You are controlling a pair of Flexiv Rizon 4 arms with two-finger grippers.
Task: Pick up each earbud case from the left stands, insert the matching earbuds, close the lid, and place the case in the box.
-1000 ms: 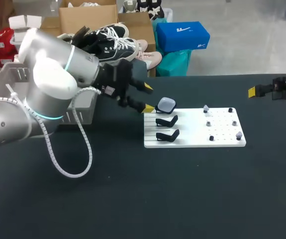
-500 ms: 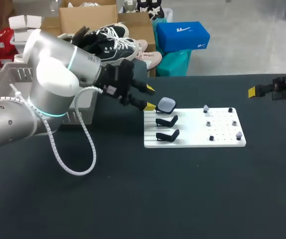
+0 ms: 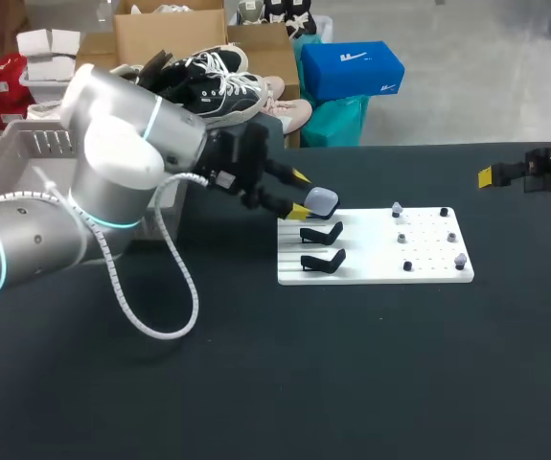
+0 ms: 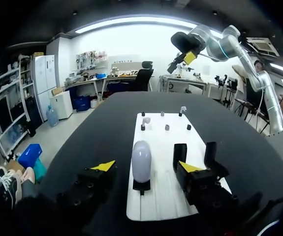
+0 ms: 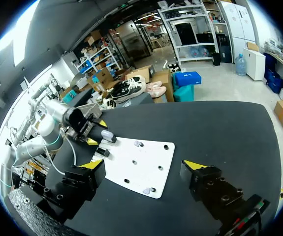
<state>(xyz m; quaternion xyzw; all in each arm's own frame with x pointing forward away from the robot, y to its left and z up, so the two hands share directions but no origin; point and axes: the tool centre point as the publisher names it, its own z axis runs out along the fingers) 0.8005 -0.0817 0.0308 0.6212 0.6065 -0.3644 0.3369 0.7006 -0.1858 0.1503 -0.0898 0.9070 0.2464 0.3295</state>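
Left end effector (image 3: 300, 195) is moving at the far-left corner of the flat white plastic board (image 3: 428, 273), fingers spread wide, released. The pale grey rounded earbud case (image 3: 322, 200) stands upright on its mount between the two yellow tips. In my left wrist view the case (image 4: 141, 161) has a clear gap to either tip. Two black forked stands (image 3: 321, 233) sit just beside it in the same row. Small grey and black pegs (image 3: 401, 237) dot the board's other end. Right end effector (image 5: 144, 165) hangs well apart over the black surface (image 3: 352, 364), fingers likewise spread.
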